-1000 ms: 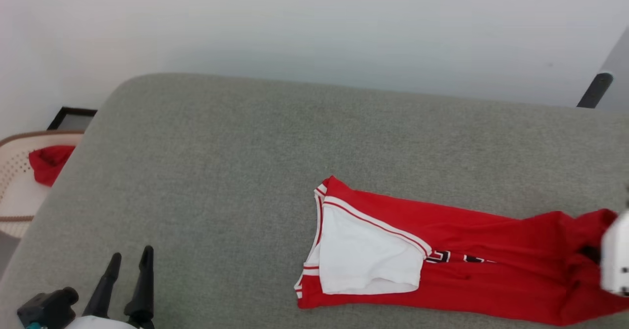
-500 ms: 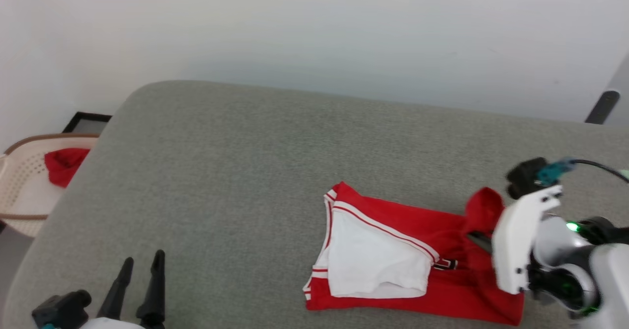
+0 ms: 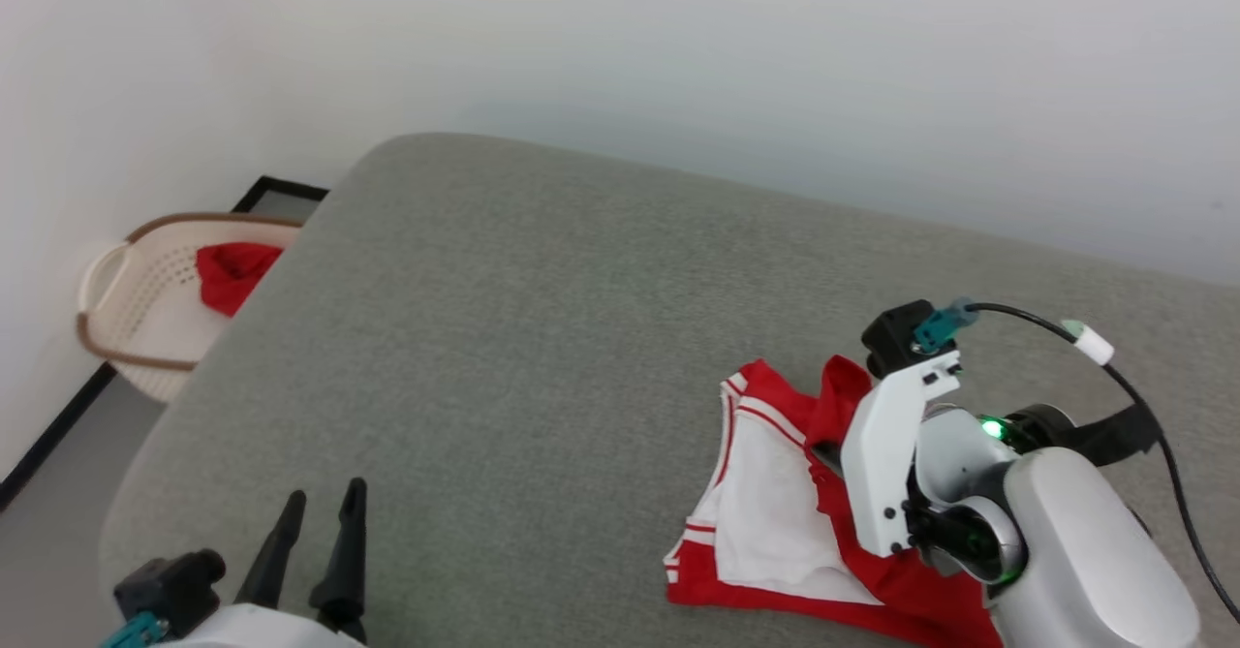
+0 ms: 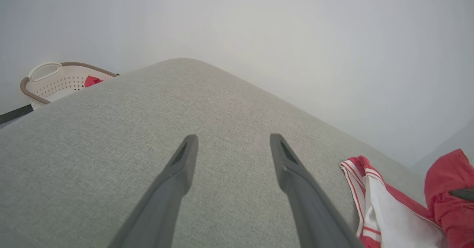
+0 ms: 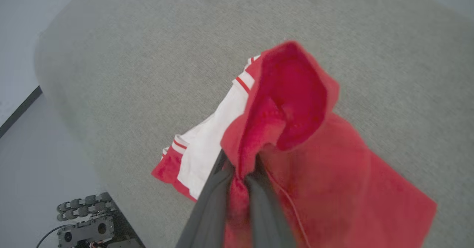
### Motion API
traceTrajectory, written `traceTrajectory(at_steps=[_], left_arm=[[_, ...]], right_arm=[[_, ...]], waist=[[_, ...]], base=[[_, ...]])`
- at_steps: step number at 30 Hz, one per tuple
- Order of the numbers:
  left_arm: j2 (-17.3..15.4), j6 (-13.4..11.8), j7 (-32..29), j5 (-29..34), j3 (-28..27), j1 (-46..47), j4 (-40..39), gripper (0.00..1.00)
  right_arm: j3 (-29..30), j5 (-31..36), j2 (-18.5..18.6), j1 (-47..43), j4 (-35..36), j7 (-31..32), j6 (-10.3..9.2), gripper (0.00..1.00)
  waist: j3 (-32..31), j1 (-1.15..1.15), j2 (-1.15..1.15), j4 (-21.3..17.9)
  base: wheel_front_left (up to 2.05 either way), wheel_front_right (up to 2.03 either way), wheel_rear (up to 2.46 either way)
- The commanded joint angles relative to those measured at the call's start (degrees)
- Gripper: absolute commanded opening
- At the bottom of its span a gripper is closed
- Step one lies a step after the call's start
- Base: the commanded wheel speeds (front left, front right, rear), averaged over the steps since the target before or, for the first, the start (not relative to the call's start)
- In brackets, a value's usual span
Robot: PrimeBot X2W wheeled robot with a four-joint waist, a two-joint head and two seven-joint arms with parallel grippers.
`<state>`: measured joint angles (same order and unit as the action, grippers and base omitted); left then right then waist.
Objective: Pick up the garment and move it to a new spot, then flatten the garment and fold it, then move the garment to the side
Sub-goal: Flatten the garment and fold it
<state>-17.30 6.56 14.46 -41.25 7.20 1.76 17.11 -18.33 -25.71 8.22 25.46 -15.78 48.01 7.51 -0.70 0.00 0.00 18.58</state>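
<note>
The right pincer [image 5: 240, 174] is closed tight on a bunched fold of the large red sports jersey with white-and-red striped trim [image 5: 333, 188]. Its two long dark fingers [image 5: 214, 199] pinch the cloth, and a red hump of fabric rises above the tips. In the head view the right arm's white wrist bracket [image 3: 886, 464] and rounded pale forearm [image 3: 1075, 541] stand over the jersey [image 3: 765, 503], with a green light lit at the wrist and a black cable looping off to the right.

The jersey's lifted part hangs from the grip. The rest lies on the grey fabric-covered surface with rounded corners [image 3: 542, 319], near its front edge on the robot's right, white inside turned up and a striped edge pointing left.

The left pincer [image 3: 325, 493] hovers low at the front left, jaws spread wide and holding nothing. In its own wrist view [image 4: 233, 138] bare grey fabric [image 4: 111, 129] shows between the fingers, and the jersey [image 4: 385, 218] lies well off to the right.

Beyond the surface's left corner, on the floor by the white wall, sits a cream perforated plastic laundry basket with a brown rim [image 3: 145, 290], with a crumpled red cloth [image 3: 232, 270] inside.
</note>
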Motion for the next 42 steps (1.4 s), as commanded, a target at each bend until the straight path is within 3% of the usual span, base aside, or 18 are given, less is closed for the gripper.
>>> traceTrajectory(at_steps=[1,9,10,12,13,14,21,30,34,42], left_arm=[[0.4,0.5,0.2,0.4,0.4,1.1,0.4,1.0],[1.0,0.6,0.5,0.2,1.1,2.5,1.8,1.0],[1.1,0.7,0.6,0.2,1.1,2.6,2.0,1.0],[1.4,0.7,0.6,0.2,1.2,2.9,2.3,1.0],[1.5,0.8,0.6,0.3,1.2,3.0,2.5,1.0],[1.5,0.8,0.6,0.3,1.1,3.0,2.6,1.0],[1.0,1.0,0.7,0.8,0.5,2.9,2.9,1.0],[0.1,0.9,0.7,2.1,-1.2,1.2,1.3,1.0],[-0.1,0.8,0.7,2.9,-2.2,0.3,0.2,1.0],[0.0,0.4,0.6,6.0,-4.5,-1.3,-2.1,1.0]], right_arm=[[-0.3,0.9,-0.8,1.3,-2.7,-1.4,-0.06,0.0],[-2.1,1.6,-2.5,4.5,-11.7,-5.8,-0.06,0.0],[-2.3,1.7,-2.7,5.1,-12.6,-6.6,-0.05,0.36],[-3.0,1.1,-3.0,5.9,-14.4,-7.9,-0.06,0.49],[-3.4,0.7,-3.2,6.3,-15.0,-8.4,-0.05,0.93],[-3.9,0.2,-3.3,6.8,-15.5,-8.8,-0.06,1.0],[-6.9,-4.1,-2.8,8.5,-14.7,-10.8,-0.05,1.0],[-7.5,-8.3,3.0,6.1,-6.5,-16.5,-0.06,1.0],[-6.8,-8.3,6.3,4.6,-2.5,-21.0,-0.06,1.0],[-4.2,-5.4,13.1,-0.5,2.5,-35.6,-0.05,1.0]], waist=[[0.5,0.0,0.0,2.1],[1.1,0.0,0.0,3.3],[1.1,0.0,0.0,3.2],[1.2,0.0,0.0,3.0],[1.3,0.0,0.0,2.9],[1.3,0.0,0.0,2.7],[0.6,0.0,0.0,0.1],[-0.8,0.0,0.0,-5.1],[-1.1,0.0,0.0,-7.8],[-1.4,0.0,0.0,-12.7]], base=[[0.0,0.0,0.0],[0.0,0.0,0.0],[0.0,0.0,0.0],[0.0,0.0,0.0],[0.0,0.0,0.0],[0.0,0.0,0.0],[0.0,0.0,0.0],[0.0,0.0,0.0],[0.0,0.0,0.0],[0.0,0.0,0.0]])
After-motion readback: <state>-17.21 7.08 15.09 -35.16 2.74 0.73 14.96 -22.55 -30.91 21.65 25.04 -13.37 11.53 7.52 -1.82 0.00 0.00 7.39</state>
